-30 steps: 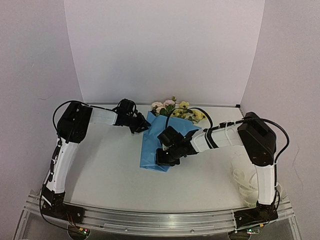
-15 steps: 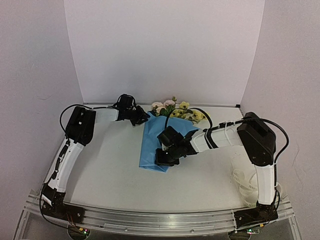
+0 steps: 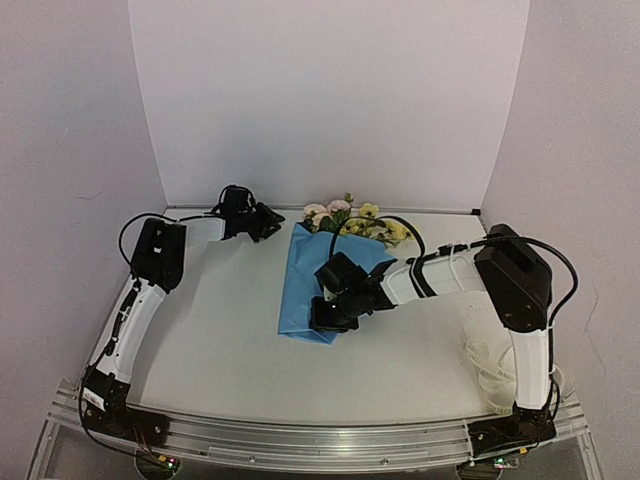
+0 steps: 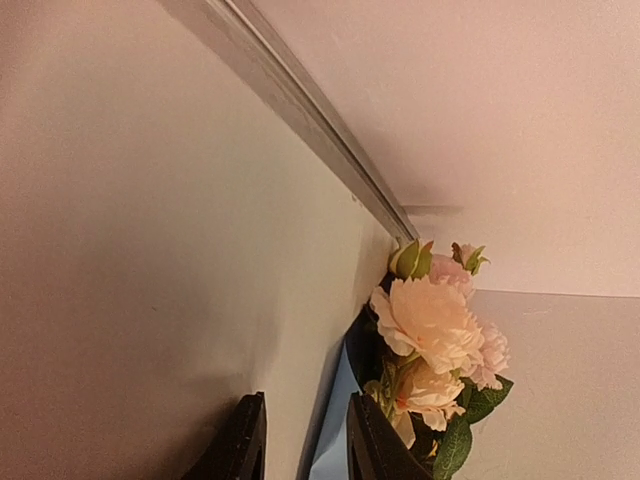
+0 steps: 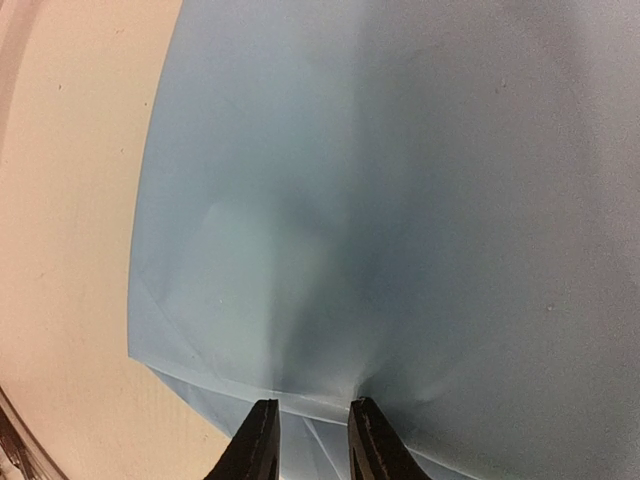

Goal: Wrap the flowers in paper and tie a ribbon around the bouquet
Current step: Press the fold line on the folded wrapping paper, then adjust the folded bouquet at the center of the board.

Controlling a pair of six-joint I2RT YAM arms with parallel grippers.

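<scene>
the paper (image 3: 303,285), thin, soft and easily creased, lies folded over the flowers (image 3: 345,214) mid-table. the right gripper (image 5: 308,412) pinches its near edge, which puckers there. the left gripper (image 4: 303,408) hangs beside it, slightly spread and empty. best gripped gently, at folded edges.

Even, soft light overhead — faint shadows; wrist views warm-tinted, the paper (image 5: 400,200) perhaps slightly blurred.

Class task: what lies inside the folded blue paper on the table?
Pink and yellow flowers poke out of the paper at its far end; the rest of them is covered and cannot be seen.
</scene>
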